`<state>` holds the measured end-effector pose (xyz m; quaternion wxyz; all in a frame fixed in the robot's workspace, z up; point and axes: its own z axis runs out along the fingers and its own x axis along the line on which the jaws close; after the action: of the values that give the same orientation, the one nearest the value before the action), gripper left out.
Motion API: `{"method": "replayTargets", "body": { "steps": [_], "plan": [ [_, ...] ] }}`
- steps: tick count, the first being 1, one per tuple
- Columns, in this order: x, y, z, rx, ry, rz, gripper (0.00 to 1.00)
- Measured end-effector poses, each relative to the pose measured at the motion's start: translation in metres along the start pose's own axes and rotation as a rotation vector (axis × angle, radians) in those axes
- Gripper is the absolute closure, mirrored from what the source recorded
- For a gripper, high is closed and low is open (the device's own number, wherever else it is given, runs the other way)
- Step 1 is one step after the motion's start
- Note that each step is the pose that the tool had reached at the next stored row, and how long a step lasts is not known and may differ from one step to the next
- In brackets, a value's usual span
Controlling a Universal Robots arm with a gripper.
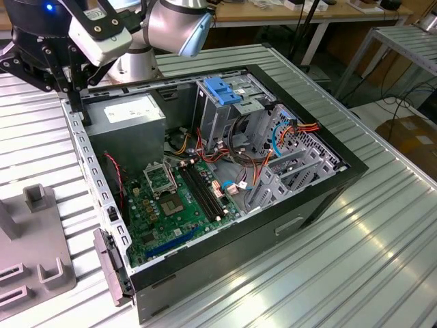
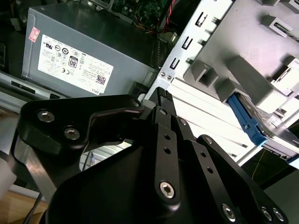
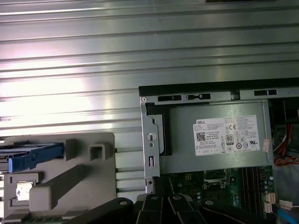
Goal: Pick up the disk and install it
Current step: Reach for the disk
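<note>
Upper left in the exterior view, over the open computer case's (image 1: 321, 198) corner: gripper (image 1: 80, 116) pinched together, holding nothing. Disk (image 3: 32, 157) slotted in grey holder (image 3: 74, 182) beside the case.

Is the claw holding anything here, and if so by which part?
Nothing is held. The claw hangs bare by the case edge; the disk lies apart in the grey holder.

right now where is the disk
In the first wrist view the disk sits in the grey holder on the ribbed table, outside the open computer case, beside the end that holds the power supply.
</note>
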<state>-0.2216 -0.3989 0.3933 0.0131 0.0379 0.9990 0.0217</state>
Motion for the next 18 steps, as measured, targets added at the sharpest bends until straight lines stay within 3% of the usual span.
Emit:
{"method": "replayTargets", "body": {
  "steps": [18],
  "plan": [
    [0.0105,-0.0008,-0.0003,0.0000,0.0000,0.000,0.90]
  ]
}}
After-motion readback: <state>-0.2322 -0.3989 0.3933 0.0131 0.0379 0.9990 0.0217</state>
